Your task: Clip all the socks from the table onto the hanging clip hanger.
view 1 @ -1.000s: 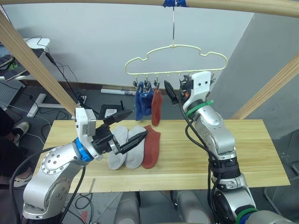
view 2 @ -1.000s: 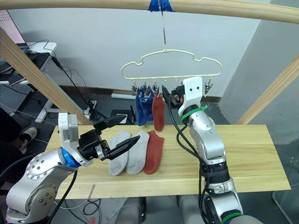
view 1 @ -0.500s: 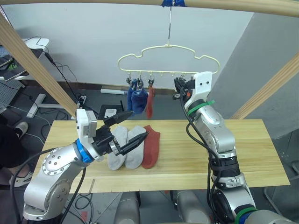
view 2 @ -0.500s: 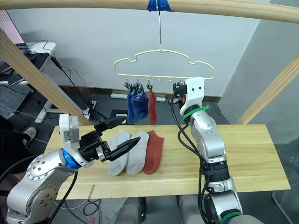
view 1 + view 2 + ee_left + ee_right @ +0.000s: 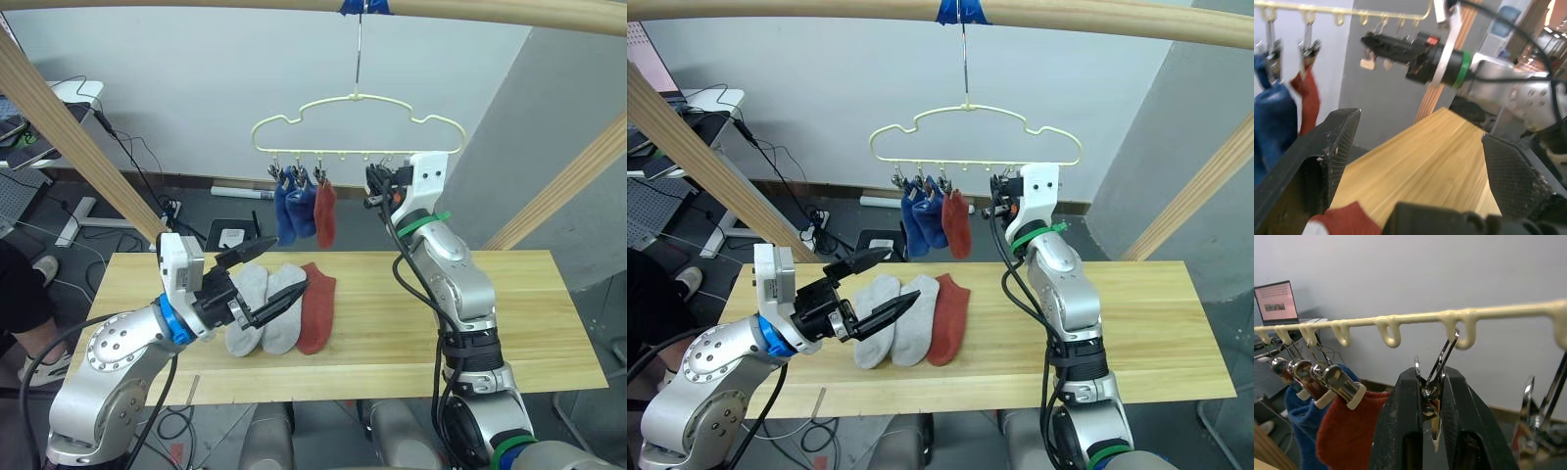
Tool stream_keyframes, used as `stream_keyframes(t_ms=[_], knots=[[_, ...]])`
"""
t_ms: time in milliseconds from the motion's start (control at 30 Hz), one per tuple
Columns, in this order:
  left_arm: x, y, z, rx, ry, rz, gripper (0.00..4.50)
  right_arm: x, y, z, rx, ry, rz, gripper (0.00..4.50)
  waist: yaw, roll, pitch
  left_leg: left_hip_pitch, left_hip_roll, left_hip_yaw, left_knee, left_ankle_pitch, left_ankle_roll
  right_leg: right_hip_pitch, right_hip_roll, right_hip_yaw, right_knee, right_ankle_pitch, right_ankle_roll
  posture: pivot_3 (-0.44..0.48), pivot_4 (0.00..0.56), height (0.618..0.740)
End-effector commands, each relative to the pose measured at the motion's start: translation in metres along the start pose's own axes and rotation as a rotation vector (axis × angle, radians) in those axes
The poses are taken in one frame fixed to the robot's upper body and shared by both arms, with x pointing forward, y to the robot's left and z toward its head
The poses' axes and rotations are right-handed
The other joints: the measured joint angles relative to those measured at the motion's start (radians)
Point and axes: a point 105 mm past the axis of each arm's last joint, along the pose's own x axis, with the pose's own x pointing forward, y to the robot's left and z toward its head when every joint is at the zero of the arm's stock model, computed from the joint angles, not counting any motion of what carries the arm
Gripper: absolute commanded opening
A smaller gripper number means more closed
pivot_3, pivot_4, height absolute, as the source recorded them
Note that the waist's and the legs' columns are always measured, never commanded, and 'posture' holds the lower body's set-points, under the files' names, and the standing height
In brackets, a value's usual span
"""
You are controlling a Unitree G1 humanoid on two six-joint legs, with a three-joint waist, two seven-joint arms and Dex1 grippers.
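The pale yellow clip hanger hangs by its hook from the top pole. Two blue socks and a rust red sock are clipped at its left end. My right gripper is raised to the lower bar, shut on a metal clip right of the hung socks. On the table lie two light grey socks and a rust red sock side by side. My left gripper hovers open high above the grey socks, holding nothing.
Slanted wooden poles flank the table on both sides, and a horizontal pole carries the hanger. The right half of the tabletop is bare wood. Several free clips hang further along the bar.
My right gripper has shut on the clip. The hanger with its socks swung left, then came partly back right. The left gripper stayed open over the grey socks.
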Motion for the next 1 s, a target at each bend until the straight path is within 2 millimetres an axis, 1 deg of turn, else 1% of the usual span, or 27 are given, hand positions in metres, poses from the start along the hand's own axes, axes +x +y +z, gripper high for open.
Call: stream_keyframes(t_ms=[33,67,167,200,233,267,367,433,567,600,700,800,867,900,933,1000], knots=[[-0.003,0.003,-0.033,-0.032,0.128,0.044,4.5,-0.006,0.002,0.025,0.057,-0.02,0.071,0.17,-0.001,0.0,0.0,0.0,0.0,0.0,0.0,0.0,0.0,0.0,0.0,0.0,0.0,0.0,0.0,-0.036,0.247,0.74],[-0.001,0.006,-0.046,-0.048,0.161,0.059,4.5,-0.008,0.001,0.025,0.07,0.004,0.094,0.17,-0.001,0.0,0.0,0.0,0.0,0.0,0.0,0.0,0.0,0.0,0.0,0.0,0.0,0.0,-0.001,-0.043,0.25,0.74],[0.005,0.01,-0.066,-0.051,0.221,0.074,4.5,-0.012,0.0,0.027,0.084,0.046,0.133,0.17,0.0,0.001,0.0,0.0,0.0,0.0,0.0,0.0,0.0,0.0,0.0,0.0,0.0,-0.003,-0.005,-0.052,0.253,0.74],[0.011,0.011,-0.073,-0.035,0.246,0.06,4.5,-0.014,-0.001,0.026,0.076,0.059,0.141,0.17,-0.001,0.001,0.0,0.0,0.0,0.0,0.0,0.0,0.0,0.0,0.0,0.0,0.0,-0.003,-0.005,-0.052,0.253,0.74],[0.02,0.014,-0.086,-0.022,0.304,0.048,4.5,-0.015,-0.002,0.025,0.065,0.076,0.154,0.17,0.002,0.002,0.001,0.0,0.0,0.0,0.0,0.0,0.0,0.0,0.0,0.0,0.0,-0.003,-0.005,-0.052,0.253,0.74],[0.029,0.015,-0.095,0.001,0.336,0.024,4.5,-0.017,-0.003,0.024,0.06,0.086,0.159,0.17,0.005,0.003,0.002,0.0,0.0,0.0,0.0,0.0,0.0,0.0,0.0,-0.001,0.0,-0.003,-0.005,-0.052,0.253,0.74],[0.047,0.017,-0.106,0.046,0.375,-0.034,4.5,-0.017,-0.003,0.024,0.058,0.096,0.16,0.17,-0.001,0.003,0.002,0.0,-0.001,-0.001,0.001,0.0,0.0,0.001,0.0,-0.001,0.001,-0.002,-0.004,-0.076,0.25,0.74],[0.062,0.016,-0.114,0.099,0.388,-0.087,4.5,-0.018,-0.002,0.023,0.058,0.096,0.158,0.17,-0.007,0.003,0.002,0.0,-0.001,0.001,0.001,0.0,0.0,0.0,0.0,0.001,0.001,0.0,0.001,-0.082,0.249,0.74],[0.08,0.013,-0.129,0.18,0.441,-0.184,4.5,-0.019,-0.001,0.022,0.061,0.097,0.15,0.17,-0.007,0.003,0.002,0.0,0.0,0.0,-0.001,0.0,0.001,0.0,0.001,0.0,0.001,0.0,0.001,-0.097,0.249,0.74],[0.081,0.012,-0.135,0.202,0.476,-0.216,4.5,-0.02,-0.001,0.022,0.061,0.096,0.147,0.17,-0.007,0.003,0.002,0.0,0.0,0.0,-0.002,0.0,0.001,0.0,0.001,-0.001,0.001,0.0,0.0,-0.114,0.249,0.74],[0.083,0.011,-0.147,0.22,0.53,-0.258,4.5,-0.021,-0.002,0.023,0.058,0.095,0.141,0.17,-0.009,0.003,0.002,0.0,0.0,0.0,-0.002,0.0,0.001,0.0,0.001,0.0,0.001,0.0,0.001,-0.114,0.249,0.74],[0.082,0.014,-0.155,0.215,0.569,-0.256,4.5,-0.022,-0.003,0.024,0.057,0.093,0.132,0.17,-0.014,0.003,0.002,0.0,0.0,0.0,-0.001,0.0,0.001,0.0,0.001,0.0,0.001,0.0,0.001,-0.132,0.248,0.74],[0.079,0.019,-0.164,0.212,0.616,-0.242,4.5,-0.024,-0.005,0.024,0.056,0.092,0.121,0.17,-0.017,0.003,0.002,-0.001,0.0,-0.001,-0.001,0.0,0.001,0.0,0.001,-0.001,0.001,0.0,0.001,-0.15,0.244,0.74],[0.079,0.018,-0.169,0.22,0.636,-0.257,4.5,-0.025,-0.006,0.024,0.055,0.092,0.116,0.17,-0.018,0.003,0.002,-0.001,0.0,-0.001,-0.001,0.0,0.001,0.0,0.001,-0.001,0.002,0.0,0.001,-0.15,0.244,0.74],[0.078,0.018,-0.172,0.225,0.649,-0.268,4.5,-0.026,-0.006,0.024,0.055,0.092,0.112,0.17,-0.018,0.003,0.002,-0.001,0.0,-0.001,-0.001,0.0,0.001,0.0,0.001,-0.001,0.002,0.0,0.001,-0.15,0.244,0.74],[0.086,0.011,-0.169,0.232,0.613,-0.302,4.5,-0.027,-0.006,0.023,0.061,0.093,0.107,0.17,-0.022,0.003,0.001,0.0,0.0,-0.002,0.0,0.0,0.001,0.001,0.001,-0.001,0.002,0.0,0.001,-0.153,0.241,0.74]])
